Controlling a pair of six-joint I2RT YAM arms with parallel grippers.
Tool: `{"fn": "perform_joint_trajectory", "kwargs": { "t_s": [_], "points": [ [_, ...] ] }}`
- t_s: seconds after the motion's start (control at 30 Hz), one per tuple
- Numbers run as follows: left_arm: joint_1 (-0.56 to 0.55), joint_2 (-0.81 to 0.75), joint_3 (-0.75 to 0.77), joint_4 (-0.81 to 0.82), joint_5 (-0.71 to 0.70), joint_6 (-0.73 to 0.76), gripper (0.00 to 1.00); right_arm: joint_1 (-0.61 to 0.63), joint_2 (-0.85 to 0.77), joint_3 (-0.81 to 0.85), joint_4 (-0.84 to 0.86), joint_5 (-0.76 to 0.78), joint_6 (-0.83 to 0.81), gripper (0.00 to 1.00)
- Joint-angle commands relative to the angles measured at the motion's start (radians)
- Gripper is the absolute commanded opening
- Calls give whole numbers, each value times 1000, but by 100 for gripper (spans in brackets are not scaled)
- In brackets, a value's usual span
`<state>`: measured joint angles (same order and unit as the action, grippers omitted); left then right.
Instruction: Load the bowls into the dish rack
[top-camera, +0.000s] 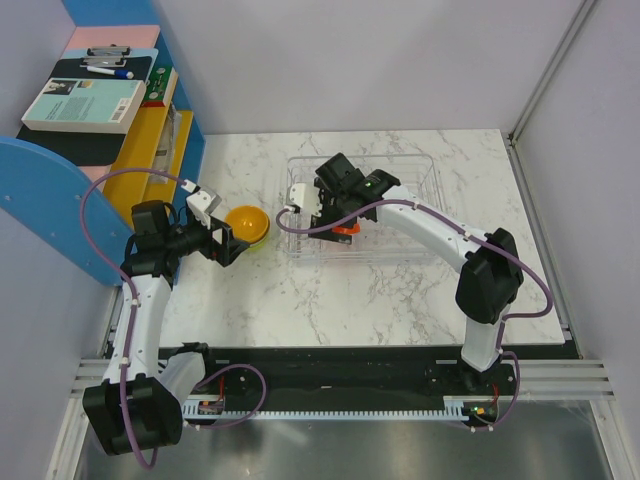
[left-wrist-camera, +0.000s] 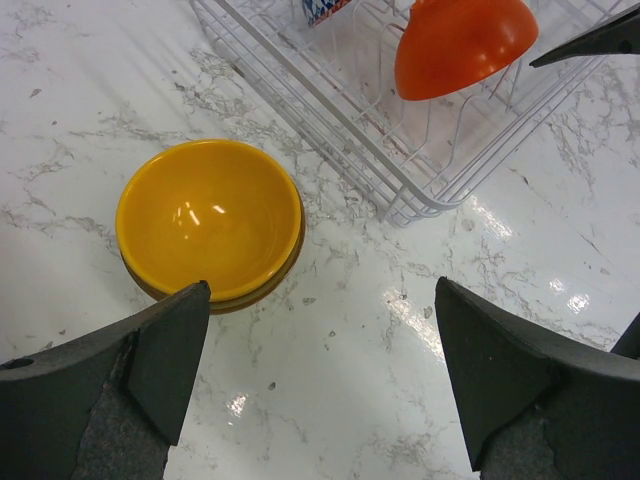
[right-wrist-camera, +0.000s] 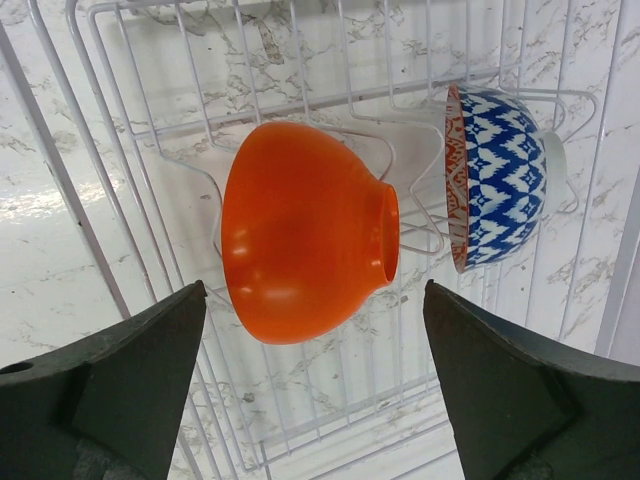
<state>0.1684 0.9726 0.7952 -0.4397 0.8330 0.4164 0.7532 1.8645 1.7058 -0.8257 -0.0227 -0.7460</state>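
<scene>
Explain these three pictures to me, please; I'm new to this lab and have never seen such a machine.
Two robot arms are bolted at a marble table's near edge. One picture looks down from above; the others come from cameras on each wrist, with dark jaws at the bottom. The left gripper hangs open near a yellow bowl stacked on another on the table. The right gripper is open above the dish rack, where an orange bowl and a blue-white patterned bowl stand on edge. Nothing is held.

A yellow-orange bowl sits left of centre on the white, grey-veined marble table. Upper right, a plain red-orange bowl and a blue-white zigzag bowl stand in the white-wired dish rack.
</scene>
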Motion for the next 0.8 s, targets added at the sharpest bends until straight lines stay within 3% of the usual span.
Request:
{"fn": "perform_joint_trajectory", "kwargs": {
  "t_s": [0.0, 0.4, 0.5, 0.67, 0.77],
  "points": [
    [6, -5, -2, 22, 34, 25, 100, 2, -2, 2, -7, -45, -12, 96],
    [6, -3, -4, 22, 34, 28, 100, 0, 67, 12, 20, -10, -12, 91],
    [8, -2, -5, 21, 34, 28, 100, -2, 73, 12, 22, -5, -10, 85],
    [6, 0, -4, 21, 35, 30, 100, -5, 71, 14, 25, -11, 10, 58],
    [6, -3, -4, 21, 35, 28, 100, -5, 73, 6, 26, -14, 16, 53]
  ]
}}
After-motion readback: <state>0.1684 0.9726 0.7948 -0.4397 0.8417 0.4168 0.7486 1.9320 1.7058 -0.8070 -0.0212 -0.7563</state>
